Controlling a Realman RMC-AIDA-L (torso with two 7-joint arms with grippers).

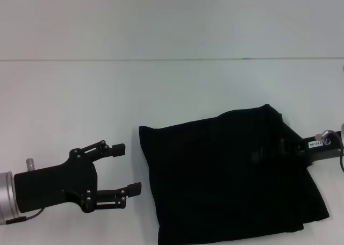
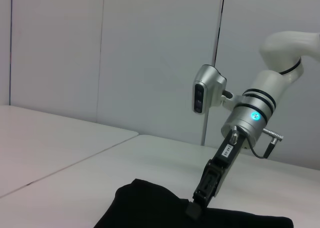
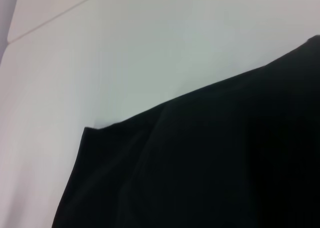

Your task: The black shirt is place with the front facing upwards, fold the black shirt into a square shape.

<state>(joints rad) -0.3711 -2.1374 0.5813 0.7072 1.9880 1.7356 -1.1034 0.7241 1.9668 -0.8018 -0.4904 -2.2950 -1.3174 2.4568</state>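
While left end effector (image 1: 130, 167) sits released beside folded soft black cloth shirt (image 1: 226, 180), right end effector (image 2: 194, 207) presses its far edge, grip unclear.

Our left gripper (image 1: 128, 167) hovers above the table with fingers spread apart, while our right gripper (image 2: 196, 207) reaches steeply down from its raised arm.

black shirt (image 1: 226, 180): plain black, no print showing, at 5 o'clock in the head view | table (image 1: 161, 94): white, thin dark seam line across it | left gripper (image 1: 129, 167): black, silver wrist, at 8 o'clock | right gripper (image 2: 192, 208): black, white label, silver-white arm with black bands, cyan light
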